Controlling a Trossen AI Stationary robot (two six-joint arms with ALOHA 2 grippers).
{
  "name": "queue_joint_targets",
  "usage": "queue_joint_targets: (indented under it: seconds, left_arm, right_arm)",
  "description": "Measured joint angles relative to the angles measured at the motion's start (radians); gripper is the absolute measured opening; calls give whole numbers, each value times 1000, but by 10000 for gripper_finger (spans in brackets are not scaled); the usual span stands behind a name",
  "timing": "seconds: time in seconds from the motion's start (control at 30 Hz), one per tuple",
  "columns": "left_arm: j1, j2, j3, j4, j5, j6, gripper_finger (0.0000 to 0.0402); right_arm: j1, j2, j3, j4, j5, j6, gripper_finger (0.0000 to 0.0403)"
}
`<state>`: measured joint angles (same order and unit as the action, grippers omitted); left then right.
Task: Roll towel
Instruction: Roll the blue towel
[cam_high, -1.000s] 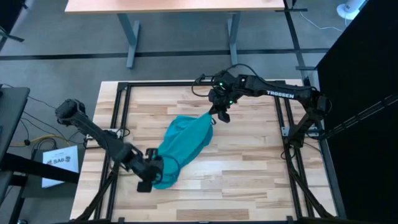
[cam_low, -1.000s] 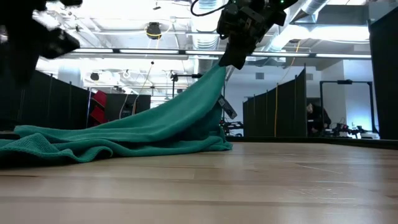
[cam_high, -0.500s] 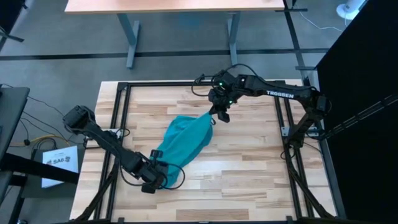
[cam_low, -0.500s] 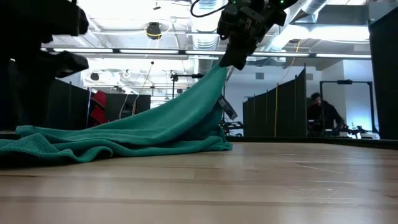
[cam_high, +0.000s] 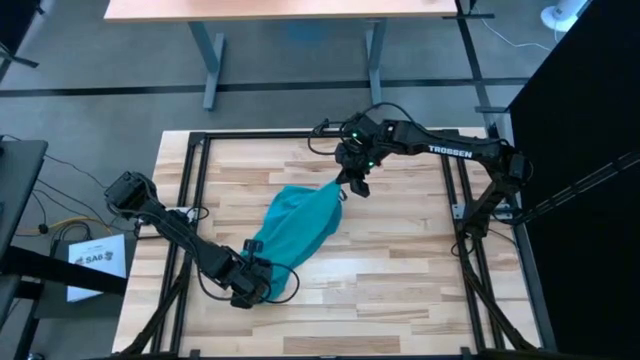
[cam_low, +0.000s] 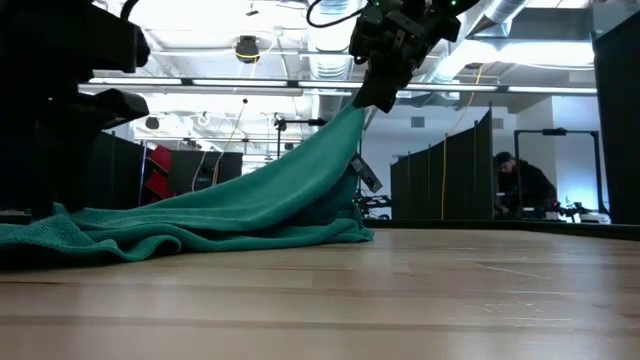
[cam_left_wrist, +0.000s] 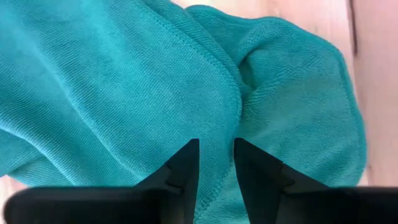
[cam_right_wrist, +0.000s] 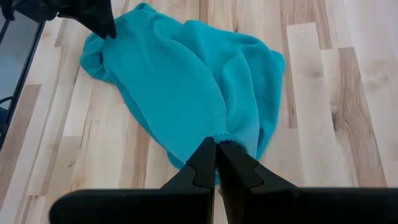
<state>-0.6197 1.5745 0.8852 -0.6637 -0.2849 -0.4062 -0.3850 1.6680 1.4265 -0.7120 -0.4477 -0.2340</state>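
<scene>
The teal towel (cam_high: 297, 228) lies bunched in a long slant across the wooden table (cam_high: 400, 290). Its far end is lifted, and the rest rests on the wood down to its near left end (cam_low: 60, 235). My right gripper (cam_high: 350, 183) hangs above the table's far middle, shut on the raised end. My left gripper (cam_high: 258, 287) is down on the towel's near end, and its fingers (cam_left_wrist: 186, 163) stand close together with a hemmed fold between them. My left gripper does not yet pinch the hemmed edge (cam_left_wrist: 231, 127) at the towel's near end between its two fingers, which come from above, slanting down. That end stays on the table, and the cloth around the fingers is slack and wrinkled. My right gripper pinches the towel's far end at a gathered hem (cam_right_wrist: 222, 133) between its fingertips, coming from above and pointing down. That end is lifted clear. The cloth slopes down from the fingers (cam_low: 375, 92) to the table, drawn fairly straight.
A black metal frame (cam_high: 455, 200) runs around the tabletop. Bare wood lies to the right of the towel and along the near edge. A desk (cam_high: 290, 10) stands beyond the far edge. A person (cam_low: 520, 185) shows far back in the room.
My left gripper has moved toward the table's near edge and down onto the towel's near end. The right gripper and the raised far end have kept still.
</scene>
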Motion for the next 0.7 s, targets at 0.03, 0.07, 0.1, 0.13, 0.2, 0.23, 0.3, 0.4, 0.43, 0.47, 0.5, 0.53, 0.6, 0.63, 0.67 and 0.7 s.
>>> queue_joint_targets:
  seconds: [0.03,0.07,0.1,0.13,0.2,0.23,0.3,0.4,0.43,0.47,0.5,0.53,0.6,0.63,0.67,0.7]
  left_arm:
    - [0,0,0,0,0,0,79]
    - [0,0,0,0,0,0,78]
    - [0,0,0,2,4,2,78]
    - [-1,0,0,3,6,2,78]
    - [-1,0,0,11,18,2,78]
    - [-1,6,0,24,27,4,78]
    - [-1,20,0,42,62,10,78]
    - [-2,40,0,42,76,13,78]
    - [-2,42,0,34,75,11,78]
    - [-1,43,0,27,73,3,78]
    - [1,43,-1,20,71,-1,78]
    - [3,43,-1,18,70,-6,78]
    - [4,43,-1,17,68,-16,78]
    - [4,43,-1,16,67,-21,78]
    - [4,43,-1,15,67,-24,77]
    - [4,43,-1,15,67,-25,76]
  right_arm:
    - [0,0,0,0,0,0,0]
    - [0,0,0,0,0,0,0]
    - [0,0,0,0,0,0,0]
    - [0,0,0,0,0,-2,0]
    - [0,0,0,0,0,-4,0]
    - [0,0,0,0,0,-7,0]
    - [0,0,0,1,0,-10,0]
    - [0,0,0,-1,0,-12,0]
    - [0,0,0,-2,0,-12,0]
    - [0,0,0,-2,0,-12,0]
    - [0,0,0,-2,0,-12,0]
    - [0,0,0,-3,0,-12,0]
    - [0,0,0,-3,0,-14,0]
    - [-1,0,0,-4,0,-14,0]
    - [-3,0,0,-5,0,-14,0]
    - [-3,0,0,-5,0,-14,0]
